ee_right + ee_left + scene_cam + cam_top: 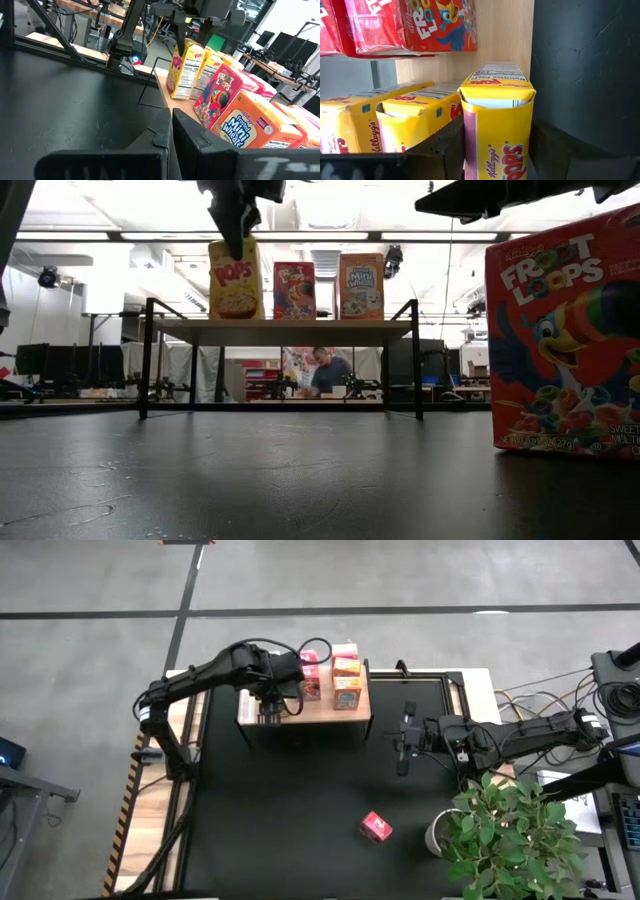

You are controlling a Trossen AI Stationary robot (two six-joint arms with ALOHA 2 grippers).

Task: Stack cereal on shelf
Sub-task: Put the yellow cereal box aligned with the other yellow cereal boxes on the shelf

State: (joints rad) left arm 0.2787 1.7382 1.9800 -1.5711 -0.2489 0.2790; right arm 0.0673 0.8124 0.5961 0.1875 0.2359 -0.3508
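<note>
Obstructed and cropped items

From above, my left end effector (272,700) hides the yellow boxes (497,120) beneath it; the loose red box (565,340) is cropped by the low view's edge.

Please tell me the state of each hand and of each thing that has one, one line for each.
left hand: down over the yellow box
yellow box: upright on the shelf
right hand: shut, empty, above the mat
lone red box: upright on the mat, off the shelf
shelf: carries rows of boxes

Shelf (300,716) bears cereal boxes (346,679); mat (300,810), one box (376,827).
</note>
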